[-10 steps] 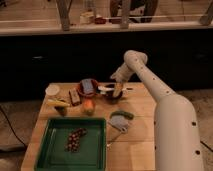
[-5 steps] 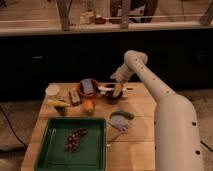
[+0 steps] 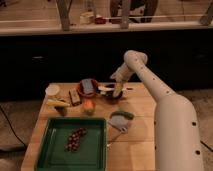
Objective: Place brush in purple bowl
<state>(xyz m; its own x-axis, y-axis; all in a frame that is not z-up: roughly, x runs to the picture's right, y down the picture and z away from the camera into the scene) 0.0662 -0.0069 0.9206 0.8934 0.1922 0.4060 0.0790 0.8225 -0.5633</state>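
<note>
My arm (image 3: 167, 107) is plain white. My gripper (image 3: 117, 90), at its end over the purple bowl (image 3: 111, 97), is pale tan-yellow, and that bowl reads very dark, near black. Table (image 3: 137, 132) is light wood tan. Tray (image 3: 92, 150) is solid green, with dark reddish-purple grapes (image 3: 75, 140) in it. Back bowl (image 3: 81, 90) is red-orange, with a grey-blue item (image 3: 88, 86) inside. Banana (image 3: 57, 103) yellow, round fruit (image 3: 88, 106) orange, disc (image 3: 52, 90) white, block (image 3: 75, 96) brown, small vegetable (image 3: 123, 114) green, cloth (image 3: 118, 123) whitish-grey.
</note>
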